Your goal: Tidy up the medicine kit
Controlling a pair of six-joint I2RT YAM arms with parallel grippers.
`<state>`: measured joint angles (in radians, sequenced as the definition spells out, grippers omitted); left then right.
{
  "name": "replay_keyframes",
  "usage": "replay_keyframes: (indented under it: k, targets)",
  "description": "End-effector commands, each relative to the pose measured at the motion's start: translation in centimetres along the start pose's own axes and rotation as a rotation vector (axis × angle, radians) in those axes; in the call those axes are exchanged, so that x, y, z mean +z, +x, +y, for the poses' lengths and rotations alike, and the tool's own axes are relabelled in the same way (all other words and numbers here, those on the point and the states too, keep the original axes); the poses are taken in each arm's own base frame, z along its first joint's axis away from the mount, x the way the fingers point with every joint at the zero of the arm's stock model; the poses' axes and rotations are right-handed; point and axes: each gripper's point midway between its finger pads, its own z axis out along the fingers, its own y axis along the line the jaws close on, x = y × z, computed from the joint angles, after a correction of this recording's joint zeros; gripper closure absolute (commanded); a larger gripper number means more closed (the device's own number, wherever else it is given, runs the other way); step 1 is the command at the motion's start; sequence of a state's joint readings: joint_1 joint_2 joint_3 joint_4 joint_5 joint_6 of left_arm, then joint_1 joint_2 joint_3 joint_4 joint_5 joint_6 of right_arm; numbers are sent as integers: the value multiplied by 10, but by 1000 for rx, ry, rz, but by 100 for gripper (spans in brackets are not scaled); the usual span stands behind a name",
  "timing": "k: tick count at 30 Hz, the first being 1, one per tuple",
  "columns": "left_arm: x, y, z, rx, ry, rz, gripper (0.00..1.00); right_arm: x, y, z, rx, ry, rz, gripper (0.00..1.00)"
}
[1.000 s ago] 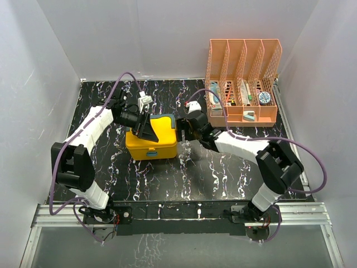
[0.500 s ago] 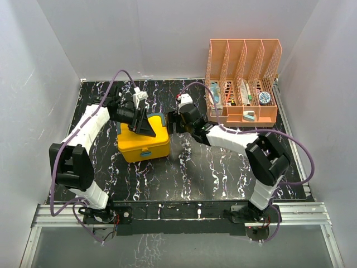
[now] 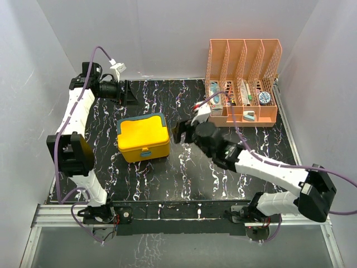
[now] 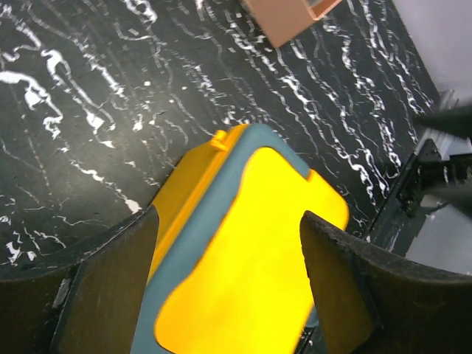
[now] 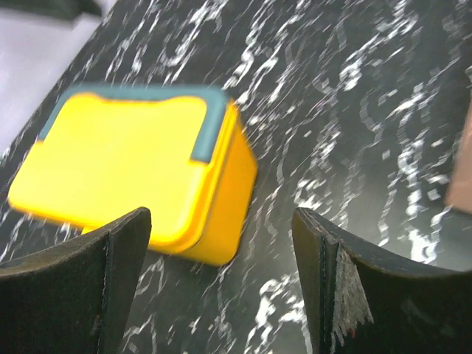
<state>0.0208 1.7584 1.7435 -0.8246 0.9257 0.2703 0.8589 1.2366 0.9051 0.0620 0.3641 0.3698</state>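
Note:
The medicine kit (image 3: 143, 137) is a yellow box with a teal rim, its lid shut, standing left of centre on the black marbled table. It shows in the left wrist view (image 4: 243, 258) and in the right wrist view (image 5: 140, 166). My left gripper (image 3: 129, 92) is open and empty, held at the back left, well apart from the kit; in its own view (image 4: 228, 284) the jaws stand wide with the kit seen between them. My right gripper (image 3: 183, 133) is open and empty, just right of the kit; its own view (image 5: 221, 287) shows part of the kit between the jaws.
An orange mesh file rack (image 3: 242, 84) holding several small items stands at the back right; its corner shows in the left wrist view (image 4: 284, 15). White walls enclose the table on three sides. A metal rail (image 3: 178, 211) runs along the near edge.
My left gripper has let go of the kit and pulled back to the far left corner. My right gripper has moved up, staying just right of the kit. The kit's lid is shut now.

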Motion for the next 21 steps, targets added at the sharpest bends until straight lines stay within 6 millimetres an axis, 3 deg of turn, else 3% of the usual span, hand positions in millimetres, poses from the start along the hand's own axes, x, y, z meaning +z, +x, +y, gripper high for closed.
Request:
replay_keyframes:
  k: [1, 5, 11, 16, 21]
  targets:
    - [11, -2, 33, -48, -59, 10, 24, -11, 56, 34, -23, -7, 88, 26]
    - [20, 1, 53, -63, -96, 24, 24, -17, 94, 72, -44, -34, 127, 27]
    - [29, 3, 67, -81, -100, 37, 24, -15, 124, 107, -47, -55, 145, 29]
    - [37, 0, 71, -110, -73, 29, 24, -6, 139, 118, -77, -11, 134, 29]
    - [39, -2, 70, -121, -55, 23, 24, 0, 142, 120, -36, 49, 66, 30]
